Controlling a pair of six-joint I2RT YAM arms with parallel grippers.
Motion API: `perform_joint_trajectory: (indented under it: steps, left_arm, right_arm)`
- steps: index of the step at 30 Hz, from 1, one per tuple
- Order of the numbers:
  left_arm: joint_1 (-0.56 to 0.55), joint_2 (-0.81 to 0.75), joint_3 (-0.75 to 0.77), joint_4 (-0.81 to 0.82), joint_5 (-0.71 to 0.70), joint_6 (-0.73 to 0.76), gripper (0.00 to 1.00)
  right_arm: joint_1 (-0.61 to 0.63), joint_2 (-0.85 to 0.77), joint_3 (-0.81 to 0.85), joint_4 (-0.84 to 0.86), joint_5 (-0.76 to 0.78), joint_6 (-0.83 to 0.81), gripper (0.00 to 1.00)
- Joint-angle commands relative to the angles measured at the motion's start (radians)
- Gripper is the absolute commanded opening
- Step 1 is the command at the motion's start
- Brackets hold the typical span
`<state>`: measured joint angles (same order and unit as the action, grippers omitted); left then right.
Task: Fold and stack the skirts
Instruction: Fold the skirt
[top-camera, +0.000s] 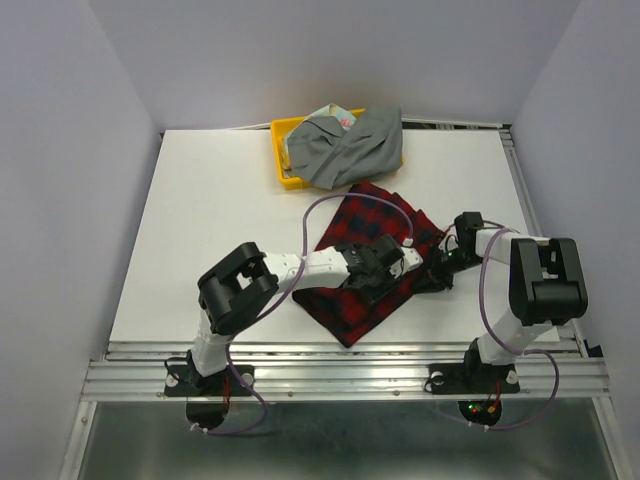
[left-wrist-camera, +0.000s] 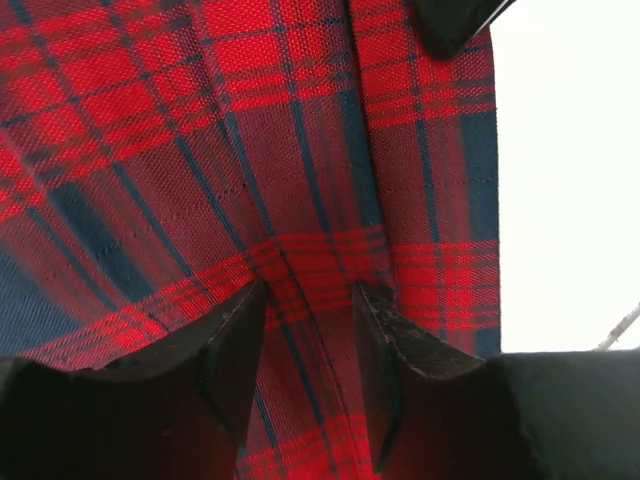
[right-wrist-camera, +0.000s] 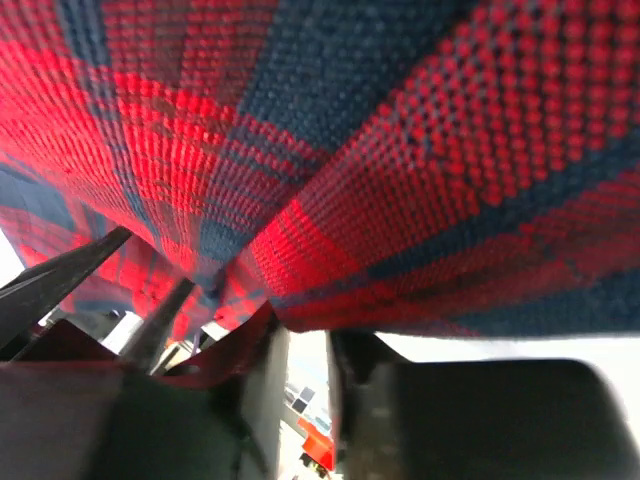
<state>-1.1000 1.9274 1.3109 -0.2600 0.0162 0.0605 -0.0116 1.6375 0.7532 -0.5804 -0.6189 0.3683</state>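
The red-and-black plaid skirt (top-camera: 365, 300) lies spread in the middle of the table. My left gripper (top-camera: 392, 272) is pressed down onto it. In the left wrist view the left gripper (left-wrist-camera: 311, 290) is open, and flat plaid skirt (left-wrist-camera: 250, 150) fills the gap between the dark fingers (left-wrist-camera: 235, 345). My right gripper (top-camera: 437, 270) is at the skirt's right edge. In the right wrist view the right gripper (right-wrist-camera: 308, 340) has its jaws close together under a lifted fold of plaid skirt (right-wrist-camera: 430, 180); a grip is not clear. The grey skirt (top-camera: 350, 148) and floral skirt (top-camera: 335, 114) lie in the tray.
A yellow tray (top-camera: 283, 150) stands at the back of the white table (top-camera: 200, 220), with the grey skirt spilling over its right rim. Grey walls enclose the table on both sides. A metal rail (top-camera: 340, 372) runs along the near edge by the arm bases.
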Motion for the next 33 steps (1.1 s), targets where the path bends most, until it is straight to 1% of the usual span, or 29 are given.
perform_joint_trajectory:
  steps: [1, 2, 4, 5, 8, 10, 11, 12, 13, 14, 15, 16, 17, 19, 22, 23, 25, 26, 33]
  left_arm:
    - [0.022, 0.002, 0.071, 0.024, 0.039, -0.017, 0.55]
    - [0.023, -0.002, 0.077, 0.025, 0.044, -0.021, 0.61]
    - [0.023, -0.021, 0.076, 0.034, 0.048, -0.03, 0.65]
    - [0.022, -0.025, 0.077, 0.036, 0.044, -0.033, 0.66]
    - [0.023, -0.034, 0.091, 0.036, -0.001, -0.054, 0.68]
    - [0.022, -0.028, 0.102, 0.036, -0.005, -0.054, 0.7]
    - [0.022, -0.024, 0.116, 0.036, -0.007, -0.082, 0.7]
    - [0.02, -0.019, 0.125, 0.034, -0.005, -0.085, 0.7]
    - [0.02, 0.001, 0.135, 0.019, -0.005, -0.093, 0.7]
    - [0.022, 0.011, 0.16, 0.012, -0.005, -0.096, 0.7]
    - [0.022, 0.018, 0.168, 0.008, -0.005, -0.097, 0.7]
    - [0.02, 0.027, 0.174, 0.008, -0.042, -0.1, 0.7]
    - [0.022, 0.03, 0.185, 0.01, -0.044, -0.103, 0.7]
    - [0.02, 0.031, 0.204, 0.013, -0.047, -0.106, 0.7]
    - [0.02, 0.042, 0.234, 0.01, -0.044, -0.119, 0.7]
    - [0.022, 0.05, 0.261, 0.005, -0.044, -0.125, 0.71]
    - [0.022, 0.079, 0.292, -0.01, -0.047, -0.14, 0.7]
    - [0.02, 0.091, 0.318, -0.028, -0.05, -0.155, 0.7]
    - [0.022, 0.16, 0.353, -0.039, -0.084, -0.2, 0.7]
  right_arm:
    - [0.005, 0.065, 0.067, 0.088, 0.168, -0.035, 0.2]
    - [0.005, 0.067, 0.08, 0.111, 0.166, -0.034, 0.15]
    - [0.005, 0.067, 0.097, 0.126, 0.176, -0.04, 0.07]
    - [0.005, 0.062, 0.118, 0.143, 0.185, -0.054, 0.01]
    - [-0.004, 0.058, 0.164, 0.175, 0.245, -0.098, 0.01]
    - [-0.013, 0.071, 0.219, 0.175, 0.286, -0.101, 0.01]
    - [-0.013, 0.071, 0.23, 0.177, 0.3, -0.091, 0.01]
    - [-0.024, 0.068, 0.236, 0.175, 0.309, -0.077, 0.05]
    - [-0.024, 0.064, 0.233, 0.166, 0.314, -0.063, 0.17]
    - [-0.034, 0.041, 0.224, 0.156, 0.298, -0.049, 0.4]
    - [-0.034, 0.024, 0.21, 0.13, 0.277, -0.025, 0.47]
    - [-0.034, 0.004, 0.193, 0.122, 0.26, -0.013, 0.52]
    - [-0.034, -0.031, 0.151, 0.123, 0.222, 0.012, 0.56]
    - [-0.034, -0.045, 0.098, 0.125, 0.168, 0.02, 0.56]
    - [-0.034, -0.009, 0.071, 0.113, 0.13, 0.011, 0.52]
    - [-0.034, 0.004, 0.063, 0.113, 0.128, 0.0, 0.47]
    - [-0.034, 0.033, 0.034, 0.122, 0.117, 0.0, 0.43]
    - [-0.034, 0.041, 0.025, 0.137, 0.105, -0.002, 0.39]
    - [-0.034, 0.054, -0.003, 0.211, 0.074, 0.004, 0.34]
